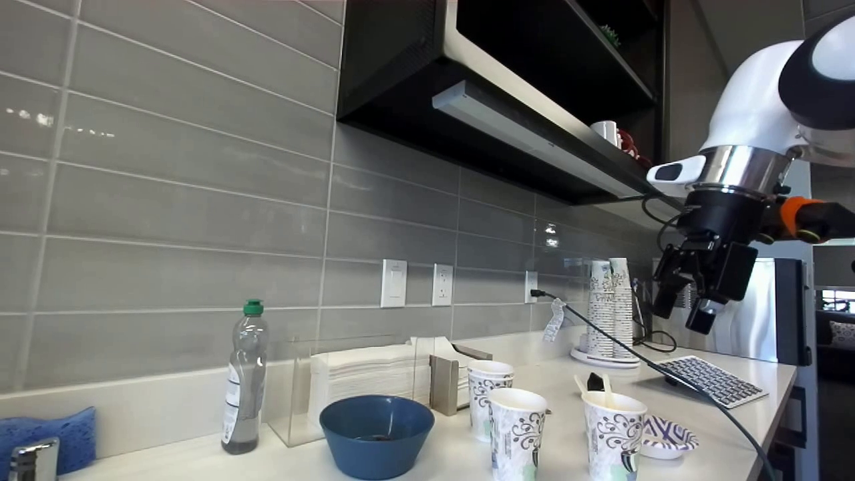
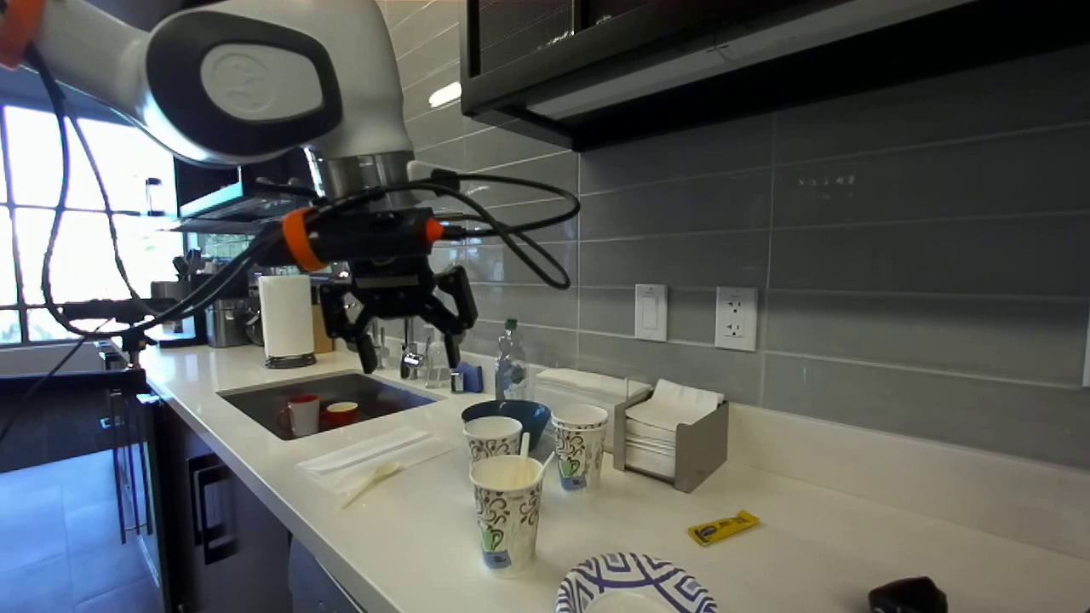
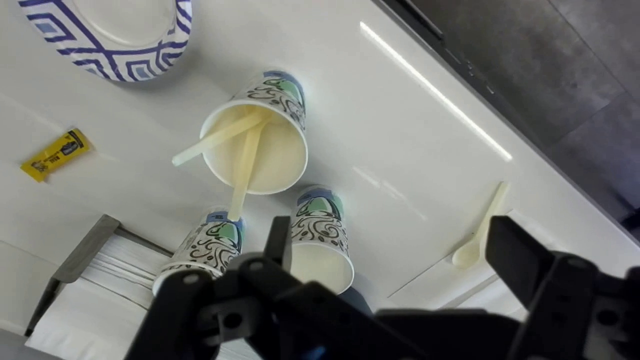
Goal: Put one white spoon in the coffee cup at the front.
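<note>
A loose white spoon (image 3: 477, 240) lies with its bowl on a flat napkin (image 2: 375, 460); it also shows in an exterior view (image 2: 372, 483). A patterned paper cup (image 2: 507, 528) holds two white spoons, whose handles (image 3: 220, 137) lean over its rim. An empty-looking cup (image 3: 322, 267) stands beside it, and a third cup (image 2: 581, 451), seemingly stacked, stands nearer the wall. My gripper (image 3: 395, 245) is open and empty, high above the counter. It hangs above the cups and the napkin, its fingers wide apart in an exterior view (image 2: 411, 351).
A patterned paper plate (image 3: 140, 65) and a yellow packet (image 2: 722, 528) lie near the cups. A napkin holder (image 2: 702, 447) and a blue bowl (image 1: 376, 441) stand by the wall. A sink (image 2: 366, 392) is set in the counter. A dark cabinet overhangs the counter.
</note>
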Robot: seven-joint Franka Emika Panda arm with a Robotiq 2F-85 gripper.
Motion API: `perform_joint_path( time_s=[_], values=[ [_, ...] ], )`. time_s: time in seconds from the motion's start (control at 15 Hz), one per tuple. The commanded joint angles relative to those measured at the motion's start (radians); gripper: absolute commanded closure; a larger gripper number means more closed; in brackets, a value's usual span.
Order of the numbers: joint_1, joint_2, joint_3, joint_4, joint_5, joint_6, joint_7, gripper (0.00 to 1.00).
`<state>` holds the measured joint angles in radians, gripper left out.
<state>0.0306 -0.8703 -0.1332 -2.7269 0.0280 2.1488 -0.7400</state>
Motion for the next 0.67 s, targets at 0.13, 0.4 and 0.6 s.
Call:
perform_joint_path(
  time_s=[0.13,0.4,0.6],
  values=[
    [0.002,-0.071,0.028,0.028,-0.024,-0.093,0.185,0.00],
    [0.033,-0.062,0.001,0.021,-0.027,-0.071,0.199,0.00],
    [0.040,-0.060,-0.008,0.021,-0.024,-0.071,0.196,0.00]
  ],
)
